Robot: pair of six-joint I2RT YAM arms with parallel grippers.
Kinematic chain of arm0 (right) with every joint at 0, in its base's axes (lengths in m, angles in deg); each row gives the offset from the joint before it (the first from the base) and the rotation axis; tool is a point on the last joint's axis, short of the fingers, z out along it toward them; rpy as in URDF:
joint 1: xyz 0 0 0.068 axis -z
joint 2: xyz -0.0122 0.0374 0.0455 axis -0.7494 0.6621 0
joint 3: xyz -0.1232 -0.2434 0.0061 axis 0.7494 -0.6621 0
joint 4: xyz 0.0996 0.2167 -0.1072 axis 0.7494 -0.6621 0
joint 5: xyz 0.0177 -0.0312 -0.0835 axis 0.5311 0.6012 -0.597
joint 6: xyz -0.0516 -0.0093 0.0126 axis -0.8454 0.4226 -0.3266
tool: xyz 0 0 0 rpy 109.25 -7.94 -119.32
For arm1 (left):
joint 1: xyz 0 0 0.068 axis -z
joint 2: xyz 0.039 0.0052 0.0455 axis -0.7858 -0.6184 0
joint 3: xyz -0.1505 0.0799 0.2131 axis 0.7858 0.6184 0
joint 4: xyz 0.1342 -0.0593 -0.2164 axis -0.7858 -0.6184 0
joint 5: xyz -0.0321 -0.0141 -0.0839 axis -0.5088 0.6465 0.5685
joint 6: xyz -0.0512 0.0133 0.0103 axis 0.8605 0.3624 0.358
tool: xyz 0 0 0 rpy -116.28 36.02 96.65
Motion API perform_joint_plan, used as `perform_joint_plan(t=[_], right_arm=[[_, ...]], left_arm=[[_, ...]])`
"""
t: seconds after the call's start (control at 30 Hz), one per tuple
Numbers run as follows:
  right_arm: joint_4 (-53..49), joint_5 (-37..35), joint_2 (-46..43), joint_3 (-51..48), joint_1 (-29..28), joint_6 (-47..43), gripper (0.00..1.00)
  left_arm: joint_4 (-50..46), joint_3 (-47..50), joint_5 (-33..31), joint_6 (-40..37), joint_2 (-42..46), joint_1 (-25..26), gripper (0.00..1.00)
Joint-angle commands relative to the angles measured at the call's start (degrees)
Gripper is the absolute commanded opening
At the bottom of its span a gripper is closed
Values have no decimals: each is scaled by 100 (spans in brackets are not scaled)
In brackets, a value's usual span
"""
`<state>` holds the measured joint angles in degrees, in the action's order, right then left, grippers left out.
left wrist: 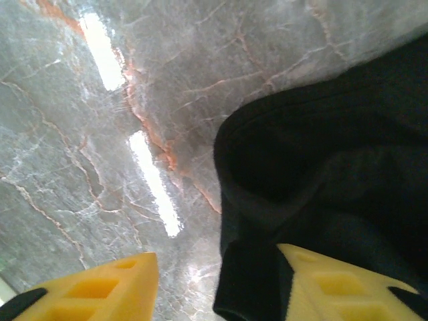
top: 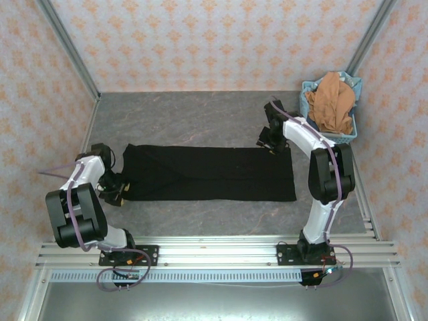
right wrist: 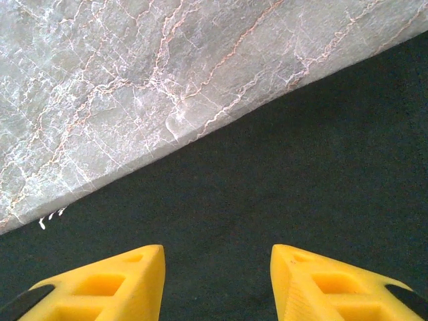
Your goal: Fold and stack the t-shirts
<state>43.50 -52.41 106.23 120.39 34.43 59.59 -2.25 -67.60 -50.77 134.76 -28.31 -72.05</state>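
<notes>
The black t-shirt [top: 210,172] lies flat in a long folded strip across the middle of the table. My left gripper [top: 115,192] is low at its near-left corner. In the left wrist view that gripper [left wrist: 217,255] is open, and a rolled black edge [left wrist: 251,281] lies between the yellow fingers [left wrist: 100,294], close to the right one. At the strip's far-right corner my right gripper [top: 269,143] hovers. The right wrist view has it [right wrist: 217,249] open above flat black cloth [right wrist: 281,174], nothing pinched. The orange-brown t-shirt [top: 332,101] is bunched in the basket.
The light blue lattice basket [top: 308,90] stands in the far right corner against the wall. Grey marbled tabletop [top: 194,117] stretches behind and in front of the black strip. Metal frame rails [top: 200,253] run along the near edge.
</notes>
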Motion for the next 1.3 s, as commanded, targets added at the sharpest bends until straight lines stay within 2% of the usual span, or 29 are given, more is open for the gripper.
perform_joint_plan(t=[0.0, 0.07, 0.1, 0.13, 0.27, 0.37, 0.47, 0.57, 0.7, 0.9, 1.07, 1.27], right_arm=[[-14, -38, 23, -29, -21, -52, 45], [16, -29, 36, -45, -22, -23, 44], [13, -29, 52, -45, -21, -10, 44], [22, -29, 56, -41, -22, -1, 44], [35, -29, 115, 7, -23, 18, 43], [25, -29, 152, 43, -28, 14, 43], [18, -22, 185, 63, -28, 5, 43], [11, -3, 201, 77, -30, 1, 43], [7, 15, 224, 77, -27, -16, 43], [-10, 24, 242, 65, -26, -33, 43], [0, 32, 241, 47, -26, -12, 42], [20, 50, 245, 12, -28, 19, 42]], left_arm=[[-7, 36, -88, 357, 266, 55, 31], [-205, 7, -285, 372, 412, 56, 10], [-323, 12, -374, 387, 524, 57, 2], [-430, 23, -402, 416, 613, 62, 0], [-716, 189, -320, 619, 867, 415, 0], [-795, 455, -264, 1117, 1306, 834, 0], [-1039, 597, -472, 1678, 1912, 1205, 0], [-1162, 755, -551, 1927, 2370, 1247, 0], [-1166, 749, -339, 2044, 2389, 1377, 0], [-1584, 340, -544, 2254, 2493, 1860, 0], [-1851, 283, -540, 2723, 2781, 2506, 0], [-1884, 268, -614, 2959, 2844, 2872, 0]])
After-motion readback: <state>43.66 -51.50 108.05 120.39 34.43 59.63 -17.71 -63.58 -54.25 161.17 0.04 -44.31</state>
